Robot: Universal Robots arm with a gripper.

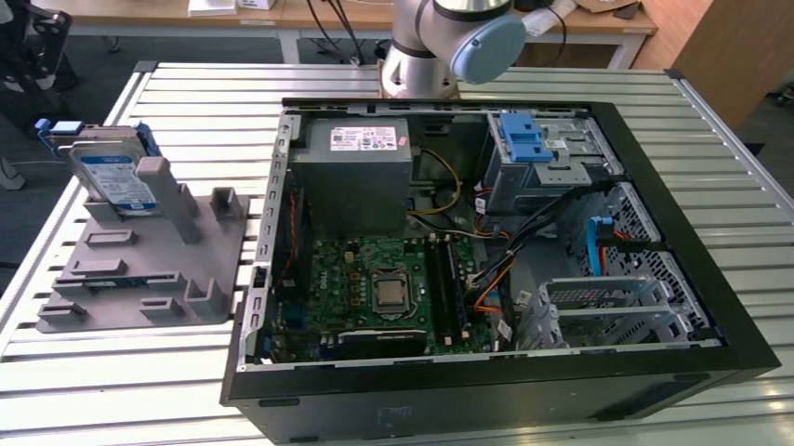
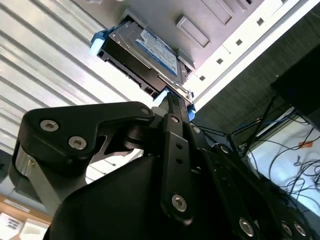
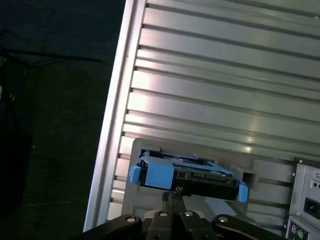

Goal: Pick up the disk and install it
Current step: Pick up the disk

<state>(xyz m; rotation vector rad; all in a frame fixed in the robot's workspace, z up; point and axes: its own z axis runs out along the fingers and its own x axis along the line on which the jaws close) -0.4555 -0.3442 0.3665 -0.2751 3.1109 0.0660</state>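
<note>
The disk [image 1: 112, 177], a silver hard drive with a white-and-blue label in a blue carrier frame, stands on edge in a slot at the far end of a grey fixture [image 1: 137, 269], at the exterior view's left. Both wrist views show the disk [image 2: 145, 52] [image 3: 187, 172] beyond the gripper, still seated in the fixture. My gripper [image 3: 172, 196] [image 2: 173, 100] is lined up with the disk but apart from it. Its fingers are shut together with nothing between them.
An open black computer case [image 1: 434, 100] lies on the slatted metal table [image 1: 186, 102], with a grey power supply box [image 1: 360, 172], a motherboard [image 1: 385, 288] and a drive bay with a blue latch [image 1: 527, 139] inside. The arm's base [image 1: 429, 56] stands behind the case.
</note>
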